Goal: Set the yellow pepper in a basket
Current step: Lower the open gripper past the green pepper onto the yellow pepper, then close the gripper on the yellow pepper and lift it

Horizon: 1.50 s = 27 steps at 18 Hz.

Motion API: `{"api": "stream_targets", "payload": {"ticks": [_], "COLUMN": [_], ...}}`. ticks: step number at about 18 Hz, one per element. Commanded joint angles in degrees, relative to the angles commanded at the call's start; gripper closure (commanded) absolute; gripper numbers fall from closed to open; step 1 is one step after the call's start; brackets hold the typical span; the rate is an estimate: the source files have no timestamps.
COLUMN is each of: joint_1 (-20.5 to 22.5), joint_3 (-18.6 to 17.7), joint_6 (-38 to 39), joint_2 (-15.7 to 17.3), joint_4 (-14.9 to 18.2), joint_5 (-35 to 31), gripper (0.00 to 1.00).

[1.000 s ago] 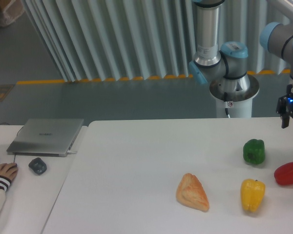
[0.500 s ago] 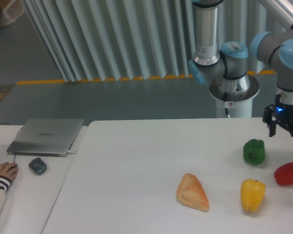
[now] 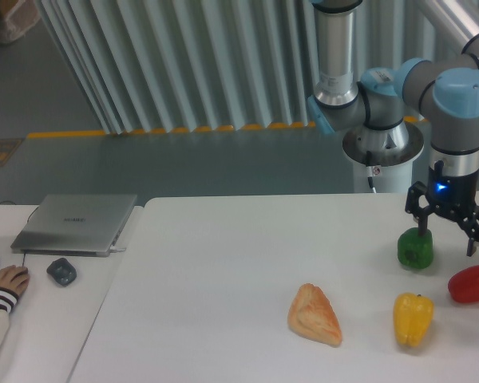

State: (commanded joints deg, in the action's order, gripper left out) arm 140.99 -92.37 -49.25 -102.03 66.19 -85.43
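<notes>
Claw (image 3: 447,235) spread wide, nothing in it, fingers pointing down. Slid in from the right edge over the last second, and dropped a bit too. Now hanging over the back right of the table (image 3: 223,263), one finger lined up in view with the top of the green pepper (image 3: 415,248), the other out above the red pepper (image 3: 470,284). Hard to say if that near finger is actually touching the green one or just passing in front of it, looks like overlap from this angle.

Yellow pepper (image 3: 413,319) sitting untouched near the front edge, upright, stem up, just beside the red and a little in front of the green. Not budged at all across the last second, same for the other two and the pastry (image 3: 314,314) to its left.

So: approach underway, grasp not started. Claw needs to come further forward toward the camera and lower before closing on anything. Bit of a worry with the green one sitting right in the path, could get nudged on the way.

No basket anywhere in view, so no clue where the drop-off is. Probably off frame somewhere.

Off to the left, laptop (image 3: 76,223) on the side desk, mouse (image 3: 61,271) next to it, somebody's hand (image 3: 6,281) resting at the edge. None of that in the way.
</notes>
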Motion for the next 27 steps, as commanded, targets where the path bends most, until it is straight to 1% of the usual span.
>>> {"api": "stream_targets", "payload": {"ticks": [2, 3, 4, 6, 7, 8, 9, 10, 14, 25, 27], "joint_1": [-1.76, -2.64, -3.09, -4.75, -5.89, -5.90, -5.82, -5.82, -5.47, -5.99, -5.99], "joint_3": [-0.61, -0.96, -0.88, -0.36, 0.34, 0.87, 1.92, 2.28, 3.60, 3.60, 3.69], "joint_6": [7.20, 9.50, 10.91, 11.89, 11.98, 11.98, 12.07, 12.16, 11.98, 11.98, 11.98], "joint_2": [-1.58, -2.46, -3.69, -5.10, -5.54, -6.07, -7.55, -8.26, -9.59, -12.31, -13.36], "joint_4": [-5.43, -7.72, -8.79, -8.97, -9.06, -9.06, -9.06, -9.06, -9.15, -8.97, -9.15], "joint_5": [-0.09, -0.44, -1.31, -5.34, -5.97, -5.98, -6.15, -6.50, -6.59, -6.77, -6.77], "gripper": [0.00, 0.00, 0.00, 0.00, 0.00, 0.00, 0.00, 0.00, 0.00, 0.00, 0.00]}}
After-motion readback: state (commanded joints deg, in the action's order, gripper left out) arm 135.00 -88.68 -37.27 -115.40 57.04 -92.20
